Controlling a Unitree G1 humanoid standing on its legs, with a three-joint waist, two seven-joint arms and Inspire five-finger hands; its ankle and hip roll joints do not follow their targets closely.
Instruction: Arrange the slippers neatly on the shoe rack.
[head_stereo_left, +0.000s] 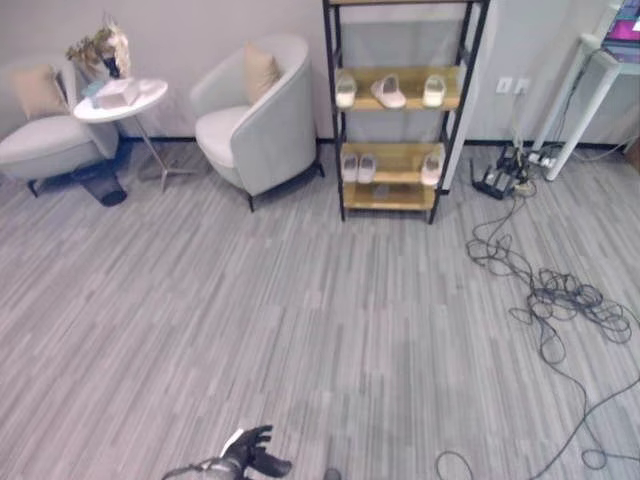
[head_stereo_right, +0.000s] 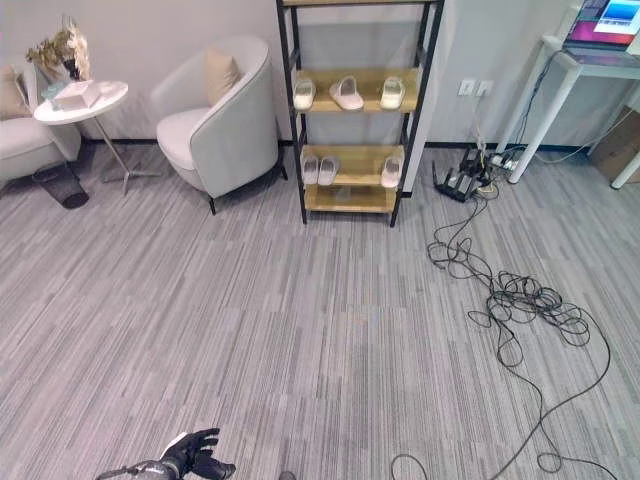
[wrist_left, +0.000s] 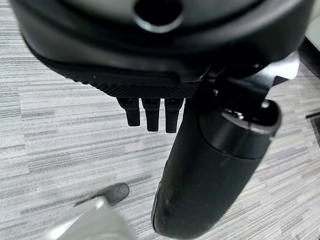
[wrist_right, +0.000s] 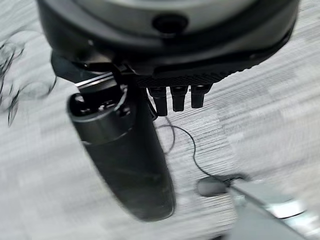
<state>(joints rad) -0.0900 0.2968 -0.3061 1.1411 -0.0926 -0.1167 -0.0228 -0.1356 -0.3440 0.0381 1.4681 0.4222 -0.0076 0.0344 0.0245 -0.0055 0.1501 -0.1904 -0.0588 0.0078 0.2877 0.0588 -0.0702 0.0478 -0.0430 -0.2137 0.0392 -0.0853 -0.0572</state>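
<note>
1. Evidently the robot stands well back from the shoe rack (head_stereo_left: 400, 110); the left hand (head_stereo_left: 250, 455) hangs low with fingers relaxed, empty.
2. The slippers (head_stereo_left: 388, 92) lie on two shelves, some askew; approaching comes next.
3. The right hand (wrist_right: 150, 100) hangs relaxed, empty; slipper detail is indistinct.

Light: even, soft indoor brightness across the floor (head_stereo_left: 300, 300)
Shadows: faint, under the armchair (head_stereo_left: 260, 120) and shoe rack (head_stereo_left: 400, 110)
Glare: none seen
Blur: right wrist view smeared; right hand (wrist_right: 130, 150) soft
Edges: verticals lean outward
</note>
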